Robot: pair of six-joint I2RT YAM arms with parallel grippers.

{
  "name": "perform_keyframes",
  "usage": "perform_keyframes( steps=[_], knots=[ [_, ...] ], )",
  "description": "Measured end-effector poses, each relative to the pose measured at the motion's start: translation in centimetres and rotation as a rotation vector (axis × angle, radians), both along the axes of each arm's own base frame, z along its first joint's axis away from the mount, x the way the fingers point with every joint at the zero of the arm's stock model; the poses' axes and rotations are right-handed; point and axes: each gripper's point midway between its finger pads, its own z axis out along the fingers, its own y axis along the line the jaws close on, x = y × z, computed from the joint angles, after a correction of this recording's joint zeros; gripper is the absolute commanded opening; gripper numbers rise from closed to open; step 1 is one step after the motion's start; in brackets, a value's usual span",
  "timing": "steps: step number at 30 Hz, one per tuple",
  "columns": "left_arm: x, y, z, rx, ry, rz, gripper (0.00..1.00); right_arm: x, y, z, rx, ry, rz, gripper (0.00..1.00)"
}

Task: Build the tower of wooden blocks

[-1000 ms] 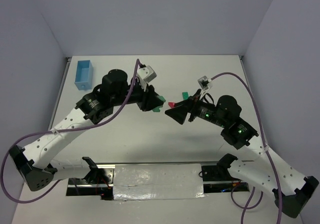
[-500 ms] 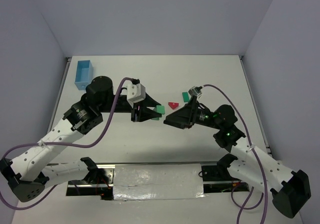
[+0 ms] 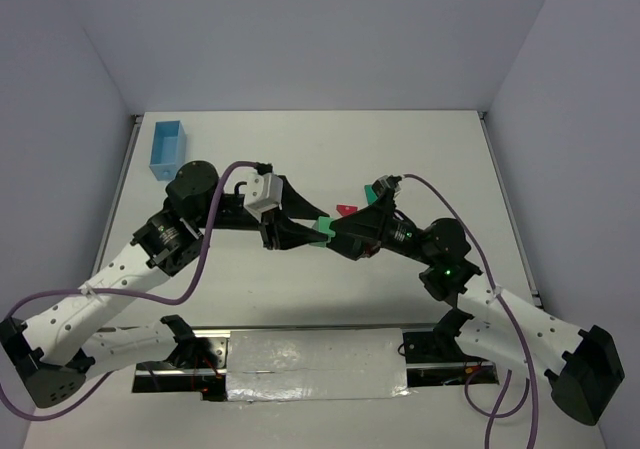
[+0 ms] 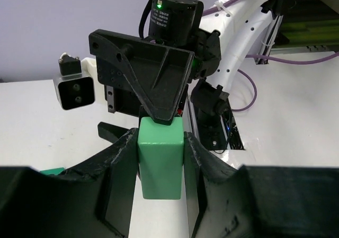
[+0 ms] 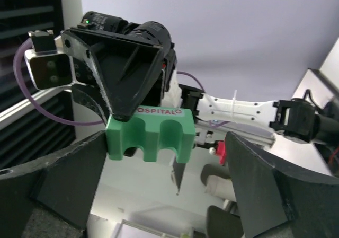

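The left gripper (image 4: pixel 160 137) was clamped on the green block (image 4: pixel 160 169), holding it between the two arms and, as far as I could judge, clear of the table (image 3: pixel 420 149). The right gripper (image 5: pixel 165 142) stood wide apart, a finger either side of the same block and neither one gripping it. In its own view the block sat hard over toward one finger, with a broad gap to the other.

It looked like a hand-over, and that was where I saw the trouble. If those wide jaws shut from there, the near finger would meet the block first and could shove or twist it in the left's grip. If the left let go before the right had it square, the block would drop, perhaps onto the red roof (image 3: pixel 346 210) lying on the table just beyond. The two sets of fingers were also crowded close, so a small drift could knock them together.
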Motion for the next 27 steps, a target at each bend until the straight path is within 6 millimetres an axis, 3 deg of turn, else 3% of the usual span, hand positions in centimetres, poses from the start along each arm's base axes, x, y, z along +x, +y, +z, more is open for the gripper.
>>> perform_keyframes(
  steps=[2,3,5,10,13,15,16,19,27],
  knots=[
    [-0.1,0.0,0.1,-0.003,0.001,-0.001,0.0,-0.2,0.1,0.3,0.015,-0.001,0.001,0.89],
    [-0.1,0.0,0.0,-0.003,0.001,-0.002,0.0,-0.2,0.1,0.5,0.022,-0.002,0.003,0.79],
    [-0.1,0.0,-0.1,0.002,0.006,-0.001,0.0,-0.2,0.1,0.9,0.038,-0.004,0.001,0.7],
    [0.0,-0.1,-0.2,0.0,0.004,0.002,0.0,-0.2,0.2,1.3,0.051,-0.005,-0.004,0.56],
    [0.1,0.0,0.0,-0.005,-0.001,0.009,0.15,-0.2,0.2,1.5,0.062,-0.007,-0.006,0.47],
    [0.2,0.0,0.1,-0.008,-0.002,0.019,0.34,-0.2,0.2,1.6,0.069,-0.003,-0.008,0.39],
    [0.3,0.0,0.2,-0.009,-0.003,0.024,0.62,-0.2,0.2,1.7,0.072,-0.001,-0.01,0.39],
    [1.0,-0.1,-0.1,-0.003,0.002,0.062,0.99,-0.4,0.3,1.8,0.077,-0.001,-0.008,0.38],
    [2.3,0.1,-1.7,0.064,0.063,0.14,0.99,0.0,-0.5,1.9,0.093,-0.007,-0.032,0.38]
  ],
)
